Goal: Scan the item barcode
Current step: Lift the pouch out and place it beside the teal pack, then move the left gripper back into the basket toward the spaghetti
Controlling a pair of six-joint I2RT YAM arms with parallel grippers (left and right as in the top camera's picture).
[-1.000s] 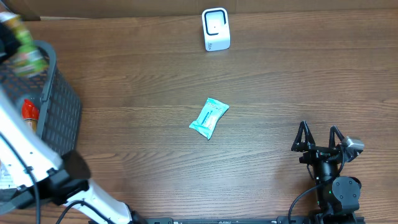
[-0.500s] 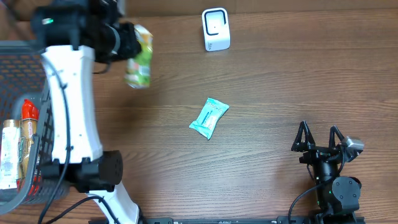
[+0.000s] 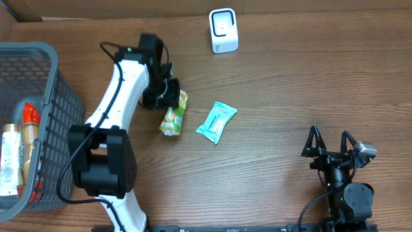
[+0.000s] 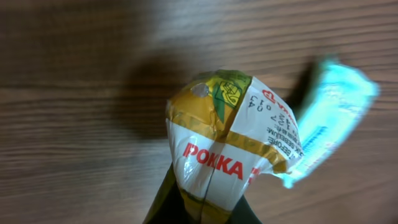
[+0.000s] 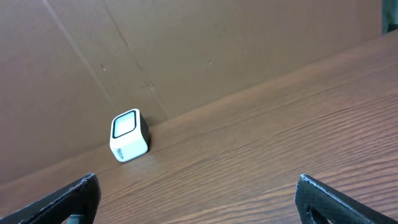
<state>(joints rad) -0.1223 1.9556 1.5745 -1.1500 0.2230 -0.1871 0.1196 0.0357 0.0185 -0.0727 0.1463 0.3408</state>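
The brown wooden table [image 3: 290, 77] fills the view. A gray basket [image 3: 64, 109] sits at its left edge with some things inside. The white left arm [image 3: 119, 93] reaches out over the table. The left gripper [image 3: 168, 96] is pinching one end of a green and yellow packet [image 3: 172, 119] (the word POKKA shows on it in the left wrist view). The packet sticks out from the fingers, and I cannot tell if its free end touches the table. A blue packet [image 3: 216, 122] lies flat just beside it. The right gripper [image 3: 329, 136] sits at the lower right, its fingers spread wide with nothing between them. The small white scanner [image 3: 223, 30] stands at the far edge, well apart from both packets.
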